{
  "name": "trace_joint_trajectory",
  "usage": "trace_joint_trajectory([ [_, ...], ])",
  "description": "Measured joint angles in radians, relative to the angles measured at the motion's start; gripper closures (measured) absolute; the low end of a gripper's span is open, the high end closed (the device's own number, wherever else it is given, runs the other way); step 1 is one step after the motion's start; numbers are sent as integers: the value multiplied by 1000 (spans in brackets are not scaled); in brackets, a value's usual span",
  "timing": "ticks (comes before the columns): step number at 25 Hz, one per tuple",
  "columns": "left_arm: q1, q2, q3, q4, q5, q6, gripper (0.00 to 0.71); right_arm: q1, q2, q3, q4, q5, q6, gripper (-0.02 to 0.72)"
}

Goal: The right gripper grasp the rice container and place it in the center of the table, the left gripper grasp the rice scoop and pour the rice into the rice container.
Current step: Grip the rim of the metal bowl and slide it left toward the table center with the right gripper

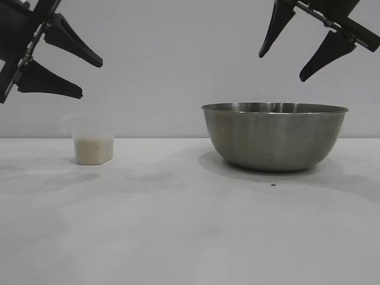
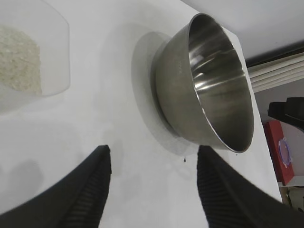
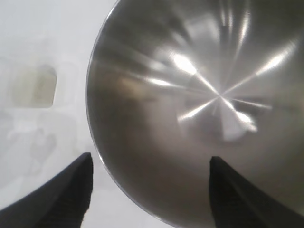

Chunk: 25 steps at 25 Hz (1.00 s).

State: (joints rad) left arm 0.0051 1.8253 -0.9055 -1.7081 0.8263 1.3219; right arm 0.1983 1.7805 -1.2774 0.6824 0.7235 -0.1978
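The rice container, a wide steel bowl, stands on the white table at the right; it also shows in the left wrist view and the right wrist view, and it is empty. The rice scoop, a small translucent cup, stands at the left with rice in its lower part; it shows in the left wrist view too. My left gripper is open, high above the scoop. My right gripper is open above the bowl, its fingers straddling the rim.
A small dark speck lies on the table just in front of the bowl. Beyond the table's far edge the left wrist view shows a red object and dark equipment.
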Motion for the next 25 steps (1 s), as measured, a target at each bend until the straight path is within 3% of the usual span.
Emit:
trace_joint_trajectory([
  [15,0,0,0,0,0,0,326,0,0,0,0,0,0,207],
  [22,0,0,0,0,13,0,326,0,2,-83,-4,72,0,207],
  [25,0,0,0,-1,13,0,326,0,2,-133,-33,103,0,207],
])
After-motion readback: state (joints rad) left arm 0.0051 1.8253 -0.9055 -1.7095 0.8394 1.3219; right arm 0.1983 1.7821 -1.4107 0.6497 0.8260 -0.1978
